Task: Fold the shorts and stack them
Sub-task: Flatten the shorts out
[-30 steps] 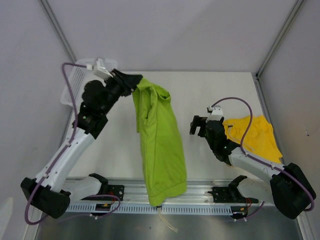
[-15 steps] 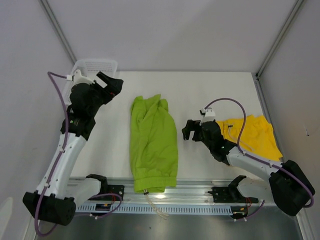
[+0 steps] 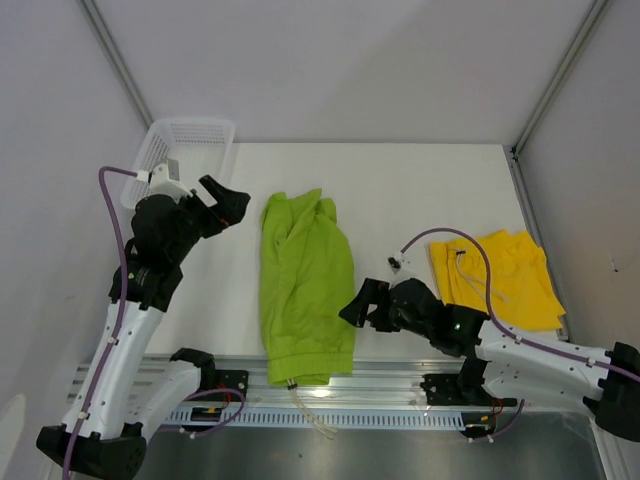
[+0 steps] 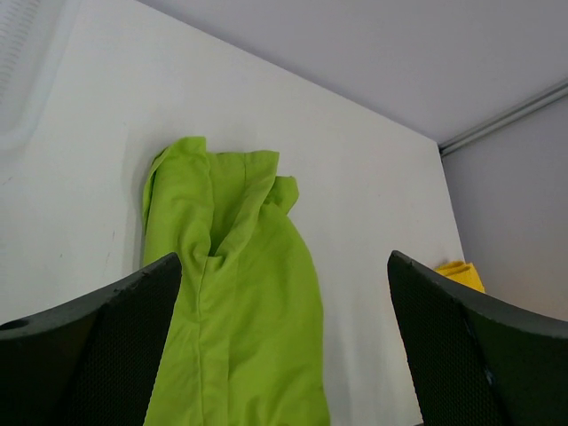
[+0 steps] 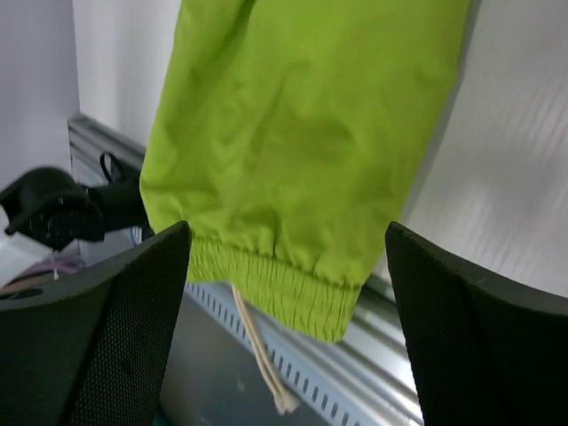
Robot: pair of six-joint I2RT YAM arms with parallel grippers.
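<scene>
The lime green shorts [image 3: 305,290] lie flat and lengthwise in the middle of the table, with the elastic waistband [image 5: 284,280] over the front rail and a pale drawstring [image 5: 257,346] hanging down. The yellow shorts [image 3: 500,280] lie folded at the right. My left gripper [image 3: 232,208] hovers open to the left of the green shorts' far end [image 4: 235,293], holding nothing [image 4: 284,257]. My right gripper [image 3: 358,305] is open just right of the green shorts, close to the waistband, with nothing between its jaws [image 5: 286,228]. A yellow corner [image 4: 461,273] shows in the left wrist view.
A white mesh basket [image 3: 185,140] stands at the back left corner, behind the left arm. The metal rail [image 3: 400,385] runs along the front edge. Grey walls close in the table at the back and on both sides.
My left gripper opened and let go of the green shorts, which dropped flat on the table; it drew back left. My right arm swung from the yellow shorts toward the green waistband.
</scene>
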